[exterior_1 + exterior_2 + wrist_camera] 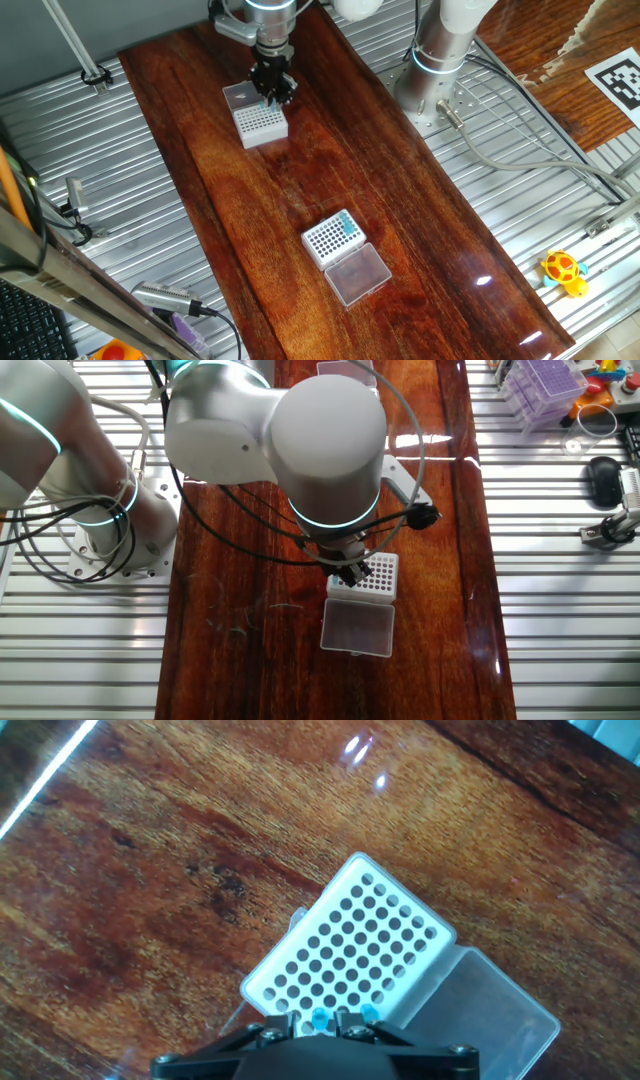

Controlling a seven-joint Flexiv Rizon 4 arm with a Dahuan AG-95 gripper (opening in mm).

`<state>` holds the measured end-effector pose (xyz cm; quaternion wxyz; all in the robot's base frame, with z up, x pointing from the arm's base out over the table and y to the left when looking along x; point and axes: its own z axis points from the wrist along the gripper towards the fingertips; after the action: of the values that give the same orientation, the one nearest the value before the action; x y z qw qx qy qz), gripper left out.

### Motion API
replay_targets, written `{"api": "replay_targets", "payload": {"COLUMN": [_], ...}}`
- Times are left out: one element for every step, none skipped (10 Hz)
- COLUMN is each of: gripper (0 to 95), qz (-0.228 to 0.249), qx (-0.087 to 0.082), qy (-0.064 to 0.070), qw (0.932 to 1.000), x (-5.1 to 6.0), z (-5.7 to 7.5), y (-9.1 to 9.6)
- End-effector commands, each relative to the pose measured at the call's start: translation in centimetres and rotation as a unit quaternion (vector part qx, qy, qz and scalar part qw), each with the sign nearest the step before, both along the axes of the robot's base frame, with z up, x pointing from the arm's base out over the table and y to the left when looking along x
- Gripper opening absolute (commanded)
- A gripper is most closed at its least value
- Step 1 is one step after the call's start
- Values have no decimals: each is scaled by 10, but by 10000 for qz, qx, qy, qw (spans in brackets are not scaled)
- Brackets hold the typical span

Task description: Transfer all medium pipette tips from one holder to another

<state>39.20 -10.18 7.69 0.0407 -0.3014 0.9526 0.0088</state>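
Dark polished wood for the table, ribbed metal on both sides. At the far end in one fixed view, the gripper low over a white rack with bold dark holes, its clear lid open flat, just beside. In the hand view, that same rack seen from above, two or three teal pipette tips standing in the row nearest the camera, right at the black fingers. Cannot tell whether fingers apart or clamped on a tip; ends hidden under the hand body. Well apart, near the middle of the table, a second white rack with fine holes, a cluster of teal tips in one corner, frosted lid open, touching it. Yellow toy on the metal at the right edge.
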Motion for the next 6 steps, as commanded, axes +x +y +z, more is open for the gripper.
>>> {"api": "replay_targets", "payload": {"gripper": [0,0,0,0,0,0], "qz": [3,8,11,27,36,31], "qx": [-44,-50,-51,-65,-91,-104], "qy": [-22,-19,-16,9,44,63], "qw": [10000,10000,10000,10000,9999,9999], "x": [1,1,1,1,2,2], "z": [-4,-5,-5,3,12,22], "y": [0,0,0,-1,-2,-2]}}
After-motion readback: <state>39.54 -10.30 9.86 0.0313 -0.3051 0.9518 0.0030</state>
